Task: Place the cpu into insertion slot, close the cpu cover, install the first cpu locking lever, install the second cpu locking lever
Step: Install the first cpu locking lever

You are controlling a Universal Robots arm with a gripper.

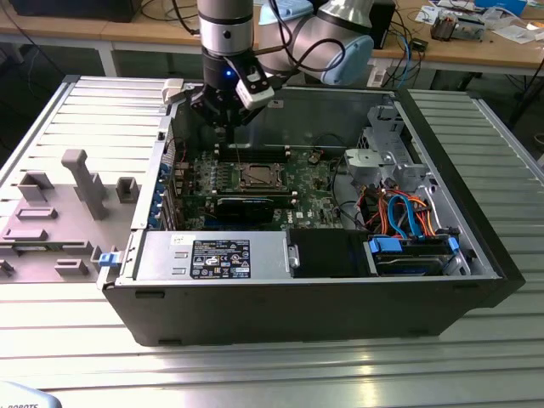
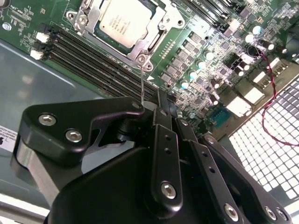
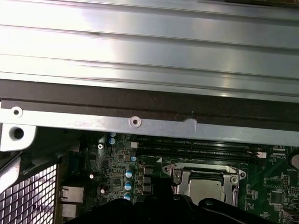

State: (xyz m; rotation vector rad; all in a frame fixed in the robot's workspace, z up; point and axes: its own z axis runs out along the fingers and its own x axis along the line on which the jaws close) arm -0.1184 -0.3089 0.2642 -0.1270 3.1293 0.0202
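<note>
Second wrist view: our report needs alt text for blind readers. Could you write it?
A flat square cpu with a dull silver-grey top sits set into a green motherboard, framed by the thin silver cpu cover. The black gripper looms in the foreground, near a thin metal rod.

The exterior view looks down from afar into the case (image 1: 297, 314); both close wrist views share the cpu (image 2: 122, 21) (image 3: 205, 190).

cpu (image 2: 122, 21): clipped at second wrist view's edge | cpu cover (image 3: 231, 179): first wrist view, partly behind gripper (image 3: 161, 193)
</note>
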